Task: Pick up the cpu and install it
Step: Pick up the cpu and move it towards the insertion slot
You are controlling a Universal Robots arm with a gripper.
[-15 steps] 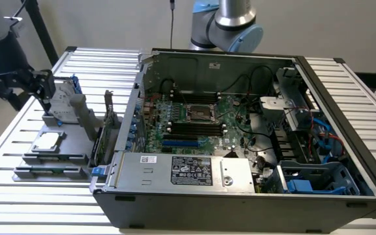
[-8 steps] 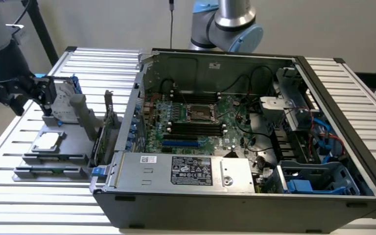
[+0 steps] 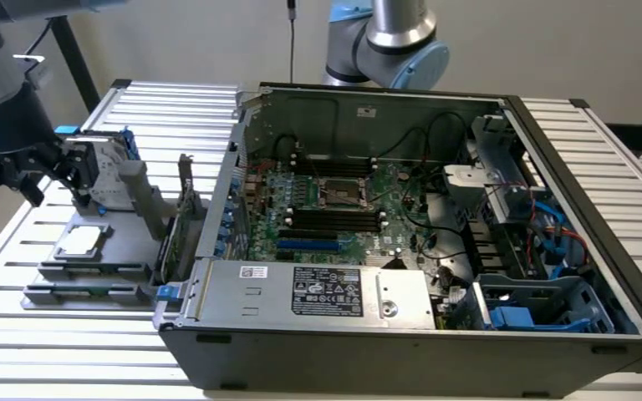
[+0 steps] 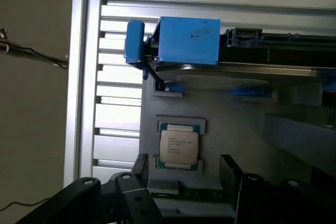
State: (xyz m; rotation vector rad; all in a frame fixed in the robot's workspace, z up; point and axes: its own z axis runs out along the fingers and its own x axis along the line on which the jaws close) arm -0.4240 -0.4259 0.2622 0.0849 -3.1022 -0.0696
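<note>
Gripper (image 4: 185, 169) wide open and empty, hanging over the small silver cpu (image 4: 179, 148), cpu flat on a gray tray (image 4: 241, 124), open computer (image 3: 410, 355) beside it

Cut off at picture edge: gripper (image 4: 184, 160) body. Too small to read: lettering on cpu (image 4: 179, 147) near the gripper.

cpu (image 4: 179, 149) flat in grey holder (image 4: 236, 129); hand (image 4: 184, 160) spread either side, not touching; blue bracket (image 4: 189, 40) nearby
</note>
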